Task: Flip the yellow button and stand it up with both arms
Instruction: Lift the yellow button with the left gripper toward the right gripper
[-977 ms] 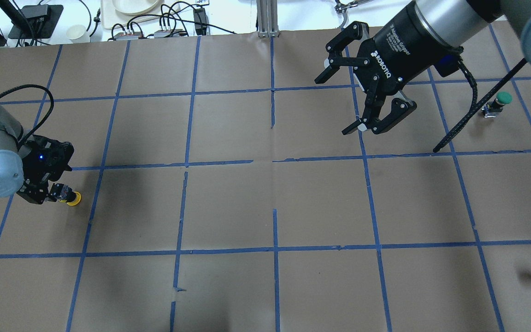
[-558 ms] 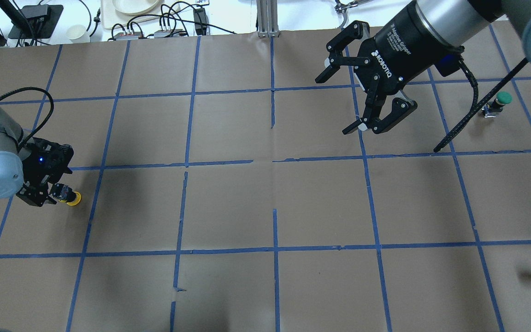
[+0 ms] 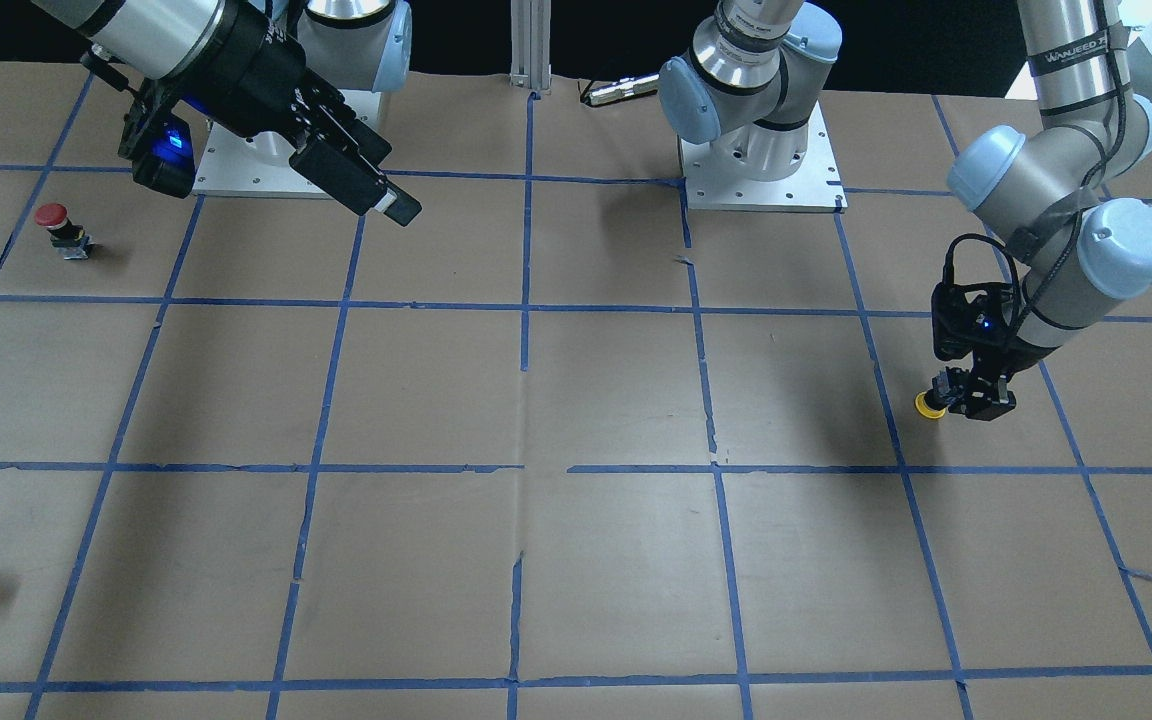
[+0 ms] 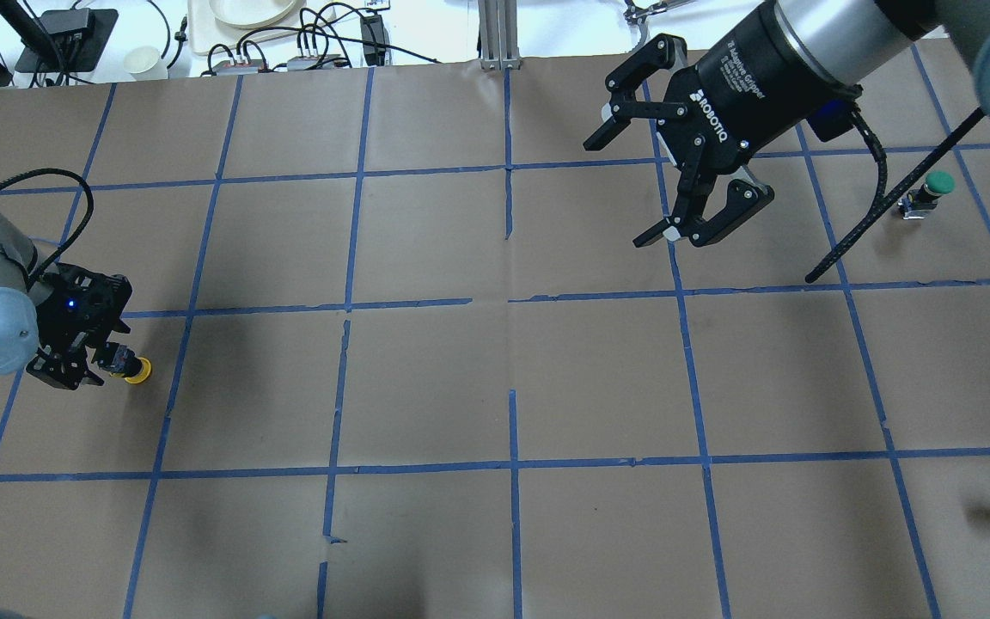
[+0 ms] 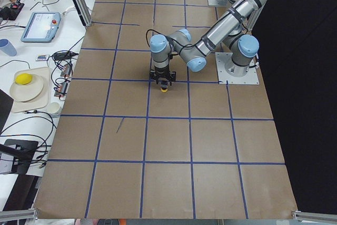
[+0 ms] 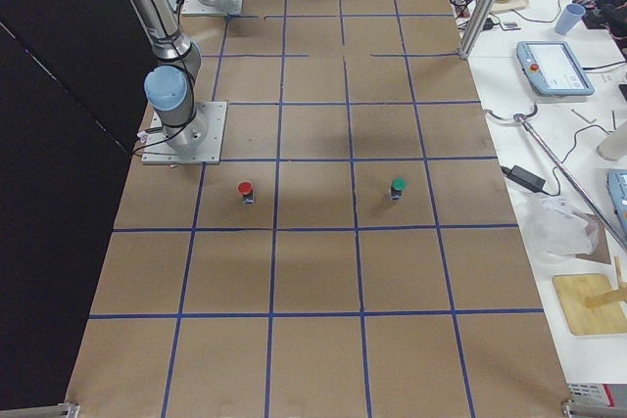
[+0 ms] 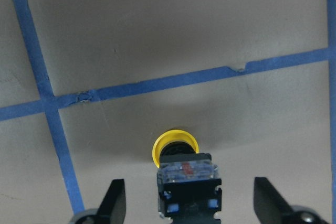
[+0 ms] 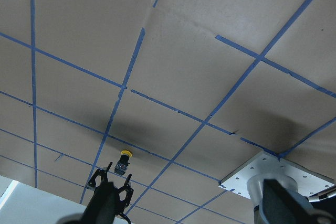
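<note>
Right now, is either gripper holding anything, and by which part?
Nothing is held. The left gripper is open, straddling the yellow button at its body, with gaps on both sides. The right gripper is open and empty.

The table [image 4: 426, 241] is covered in matt brown paper, creased at its seams, with blue tape [image 4: 409, 303] frayed in places. The button [image 7: 185, 171] has a glossy yellow cap, probably plastic. The arms [image 3: 1064, 25] are satin metal with smooth pale-blue caps.

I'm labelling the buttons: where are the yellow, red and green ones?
yellow button [image 7: 175, 136], left wrist view, on the cap's rim.
red button [image 3: 51, 213], front-facing view, on the cap.
green button [image 4: 940, 181], overhead view, on the cap.
</note>
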